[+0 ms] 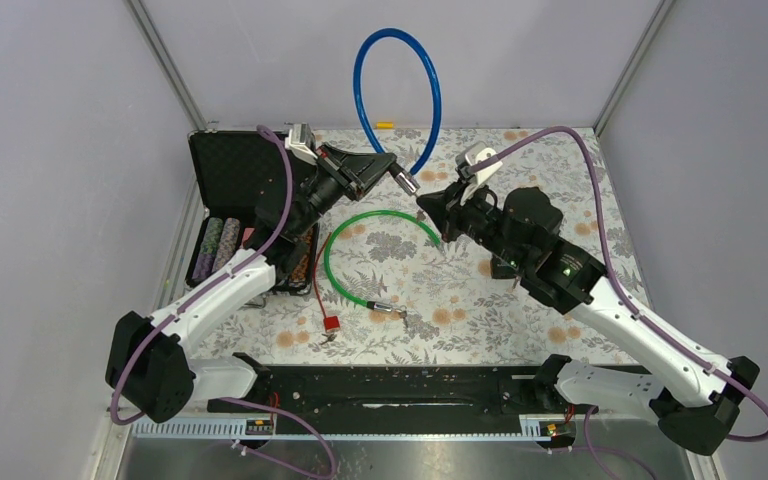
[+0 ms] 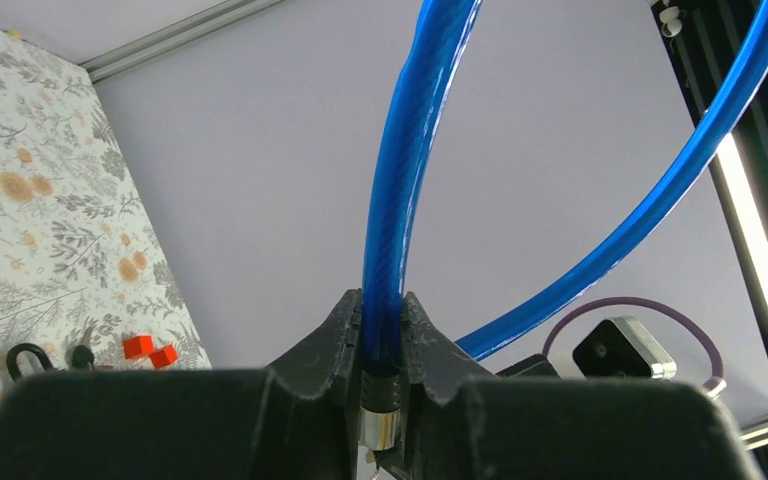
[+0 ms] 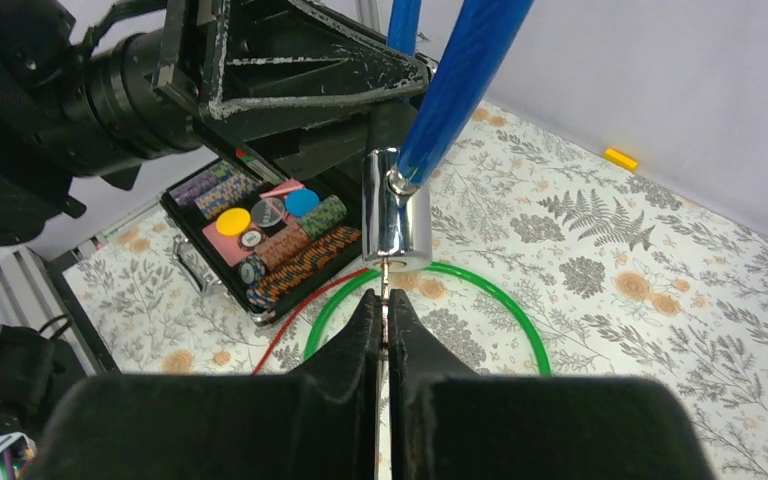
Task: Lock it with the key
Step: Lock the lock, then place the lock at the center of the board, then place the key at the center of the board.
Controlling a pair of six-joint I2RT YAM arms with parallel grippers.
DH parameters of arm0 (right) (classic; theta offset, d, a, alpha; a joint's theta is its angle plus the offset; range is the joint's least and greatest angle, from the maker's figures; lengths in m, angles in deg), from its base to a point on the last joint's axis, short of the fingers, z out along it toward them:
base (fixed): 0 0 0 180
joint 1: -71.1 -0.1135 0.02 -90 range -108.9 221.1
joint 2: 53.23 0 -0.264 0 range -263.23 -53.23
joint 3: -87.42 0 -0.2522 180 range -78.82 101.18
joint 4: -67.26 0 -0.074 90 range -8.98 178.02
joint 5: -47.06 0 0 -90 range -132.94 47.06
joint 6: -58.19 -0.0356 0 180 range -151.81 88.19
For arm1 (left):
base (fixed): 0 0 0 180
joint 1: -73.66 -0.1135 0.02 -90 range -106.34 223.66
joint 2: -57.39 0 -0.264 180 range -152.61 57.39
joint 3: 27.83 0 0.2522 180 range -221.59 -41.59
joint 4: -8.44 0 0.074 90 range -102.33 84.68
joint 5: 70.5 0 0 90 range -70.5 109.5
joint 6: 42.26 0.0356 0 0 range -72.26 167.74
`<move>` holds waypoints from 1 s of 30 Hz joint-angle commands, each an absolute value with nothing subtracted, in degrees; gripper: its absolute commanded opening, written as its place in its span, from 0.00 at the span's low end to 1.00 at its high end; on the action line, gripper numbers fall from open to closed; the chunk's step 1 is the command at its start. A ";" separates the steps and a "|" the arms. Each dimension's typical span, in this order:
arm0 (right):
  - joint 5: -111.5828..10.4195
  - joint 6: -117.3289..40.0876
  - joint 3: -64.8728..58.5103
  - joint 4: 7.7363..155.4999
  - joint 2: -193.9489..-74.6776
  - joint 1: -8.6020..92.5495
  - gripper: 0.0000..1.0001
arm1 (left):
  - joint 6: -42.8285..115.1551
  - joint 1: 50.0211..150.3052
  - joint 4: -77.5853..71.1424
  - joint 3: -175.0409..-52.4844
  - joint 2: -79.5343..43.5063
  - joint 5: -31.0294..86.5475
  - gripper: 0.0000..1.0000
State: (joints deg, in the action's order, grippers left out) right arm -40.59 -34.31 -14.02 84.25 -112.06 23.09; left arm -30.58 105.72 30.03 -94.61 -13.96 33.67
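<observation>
Your right hand pinches the key, shaft pointing straight into the lock cylinder; left hand clamps the blue cable.

I can read no text, number or brand mark in any view. The chrome lock barrel just ahead of my right gripper shows only bare metal, with no stamp I can make out. The poker chips in the case, off to that gripper's left, are too small for me to read the print on their faces.
</observation>
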 commanded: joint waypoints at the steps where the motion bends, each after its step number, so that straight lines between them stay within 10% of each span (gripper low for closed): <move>1: -39.52 -30.33 -12.56 88.55 -109.55 22.86 0.00 | -28.96 103.25 34.02 -98.23 -10.36 32.83 0.00; 30: -44.06 -51.77 -8.88 76.58 -127.14 34.87 0.00 | 2.83 97.70 13.15 -108.82 -38.68 26.12 0.00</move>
